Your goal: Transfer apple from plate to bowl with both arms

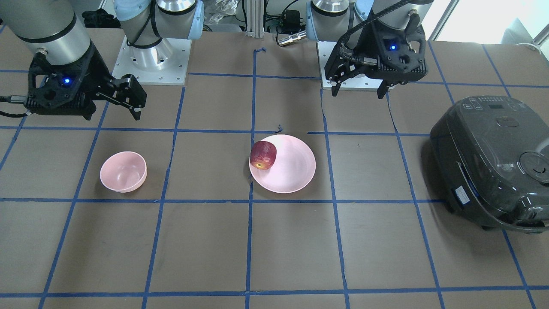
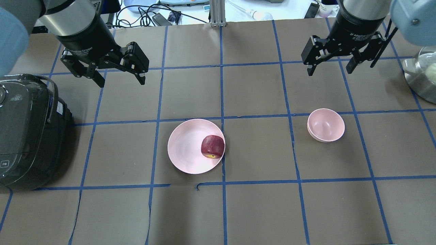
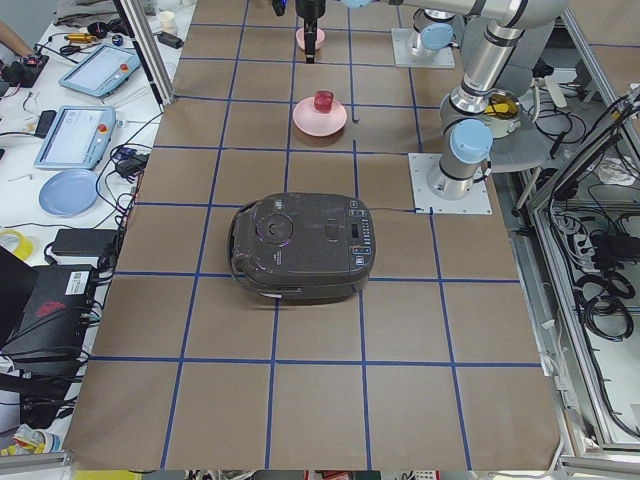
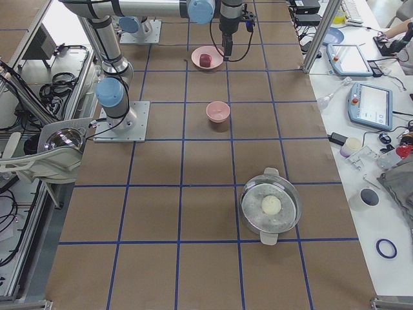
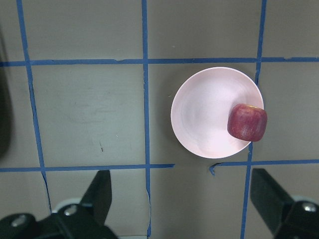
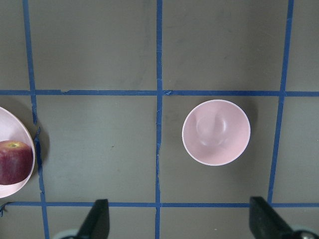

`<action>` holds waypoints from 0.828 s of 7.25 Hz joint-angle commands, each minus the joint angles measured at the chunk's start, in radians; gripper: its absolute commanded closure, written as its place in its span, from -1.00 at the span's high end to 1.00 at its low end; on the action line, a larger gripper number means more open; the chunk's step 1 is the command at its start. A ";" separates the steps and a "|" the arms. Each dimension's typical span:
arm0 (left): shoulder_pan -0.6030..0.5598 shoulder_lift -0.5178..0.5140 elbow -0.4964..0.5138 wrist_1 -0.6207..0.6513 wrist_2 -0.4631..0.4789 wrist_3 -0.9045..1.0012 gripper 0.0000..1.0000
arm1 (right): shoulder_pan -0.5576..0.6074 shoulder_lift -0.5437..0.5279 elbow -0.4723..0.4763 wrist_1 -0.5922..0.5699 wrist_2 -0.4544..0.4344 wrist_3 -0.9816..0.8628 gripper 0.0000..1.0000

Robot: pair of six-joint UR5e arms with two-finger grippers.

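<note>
Overhead exterior, we see the apple (image 2: 212,146) on the plate (image 2: 185,146), at its edge toward the bowl (image 2: 326,125), well apart, left claw (image 2: 121,81) and right claw (image 2: 330,72) both released, spread wide above the surface (image 2: 259,211).

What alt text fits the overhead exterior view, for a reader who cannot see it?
A dark red apple lies at the right rim of a pink plate mid-table, with a smaller empty pink bowl apart to its right. The left claw and right claw hang open and empty farther back; a black cooker sits far left.
</note>
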 commanded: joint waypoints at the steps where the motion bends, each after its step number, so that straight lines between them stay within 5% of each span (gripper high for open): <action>1: -0.108 -0.070 -0.028 0.097 -0.001 -0.118 1.00 | -0.041 0.023 0.002 -0.015 -0.005 -0.024 1.00; 4: -0.287 -0.189 -0.198 0.474 0.000 -0.281 1.00 | -0.210 0.095 0.142 -0.166 0.008 -0.207 1.00; 6: -0.346 -0.257 -0.269 0.491 0.000 -0.300 1.00 | -0.226 0.098 0.332 -0.365 -0.005 -0.251 1.00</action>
